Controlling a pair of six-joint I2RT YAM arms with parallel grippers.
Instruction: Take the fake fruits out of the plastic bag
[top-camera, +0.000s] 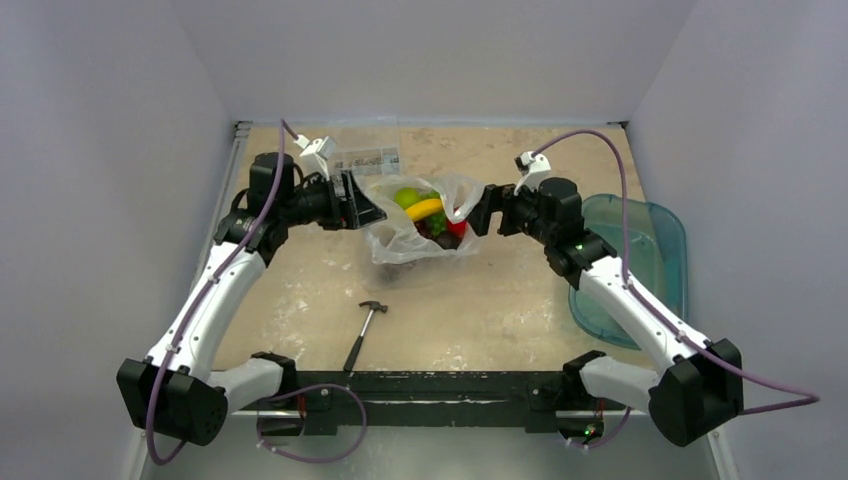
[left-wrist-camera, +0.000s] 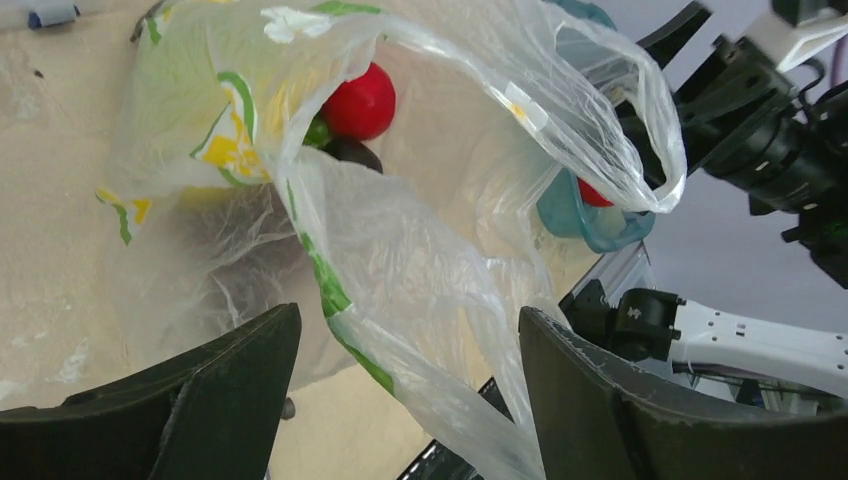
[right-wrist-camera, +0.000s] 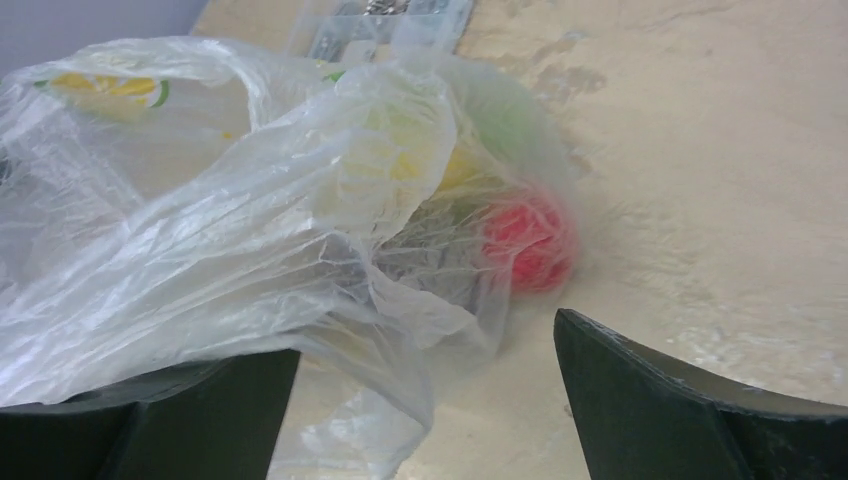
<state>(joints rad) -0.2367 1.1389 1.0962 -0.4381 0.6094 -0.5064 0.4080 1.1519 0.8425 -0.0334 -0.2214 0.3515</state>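
Observation:
The plastic bag (top-camera: 418, 232) lies at the table's middle back, mouth up, with fake fruits inside: a green apple (top-camera: 406, 196), a yellow banana (top-camera: 424, 208), a red fruit (top-camera: 457, 228) and dark grapes (top-camera: 436, 230). My left gripper (top-camera: 366, 206) is open at the bag's left edge; in the left wrist view (left-wrist-camera: 410, 335) a strip of bag film (left-wrist-camera: 400, 270) runs between its jaws, with a red fruit (left-wrist-camera: 360, 102) deeper in. My right gripper (top-camera: 481, 214) is open at the bag's right edge; in the right wrist view (right-wrist-camera: 425, 345) bag film (right-wrist-camera: 250, 240) drapes over its left finger, and a red fruit (right-wrist-camera: 528, 240) shows through.
A hammer (top-camera: 363, 335) lies near the front centre. A teal bin (top-camera: 640, 265) stands at the right edge. A clear rigid box of small parts (top-camera: 365, 152) sits behind the bag. Walls close the left, back and right sides.

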